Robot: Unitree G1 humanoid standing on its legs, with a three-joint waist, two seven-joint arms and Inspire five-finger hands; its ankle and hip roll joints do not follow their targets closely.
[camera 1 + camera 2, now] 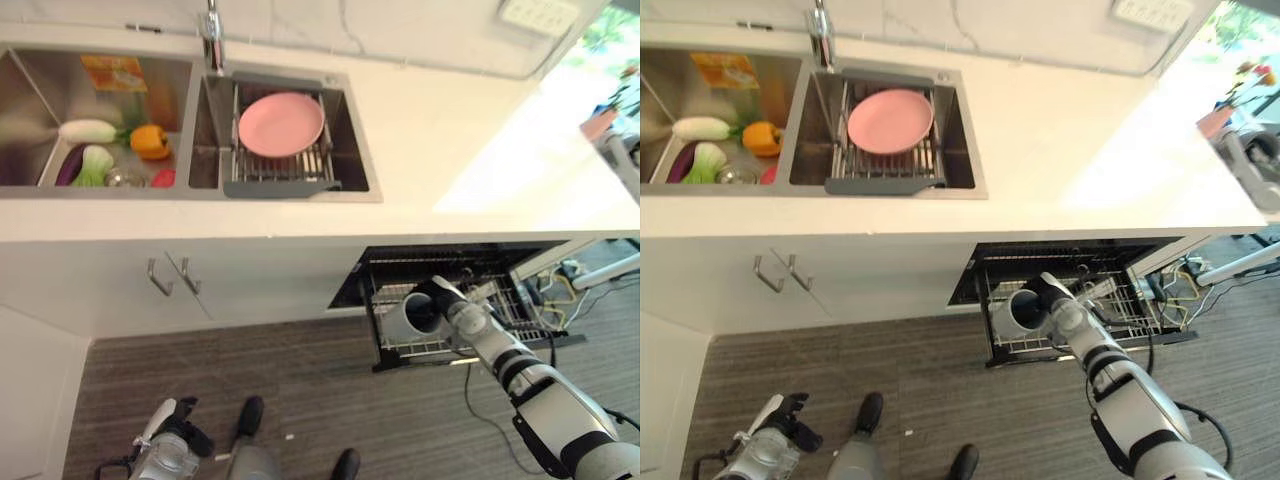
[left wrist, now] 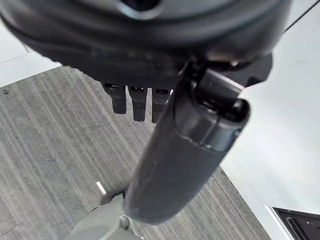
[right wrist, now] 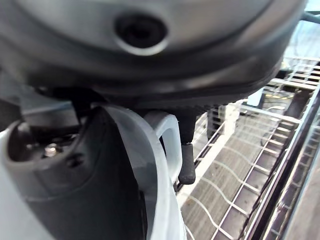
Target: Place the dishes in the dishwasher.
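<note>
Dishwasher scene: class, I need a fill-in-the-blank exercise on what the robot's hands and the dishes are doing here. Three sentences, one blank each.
1. The right hand holds a white ____ over the dishwasher rack.
2. The plate resting on the sink rack is ____ in colour.
3. The left hand hangs low above the ____.

Missing words: mug; pink; floor

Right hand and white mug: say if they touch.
Touching. The right wrist view shows the right hand with its thumb inside the white mug and a finger at the handle.
</note>
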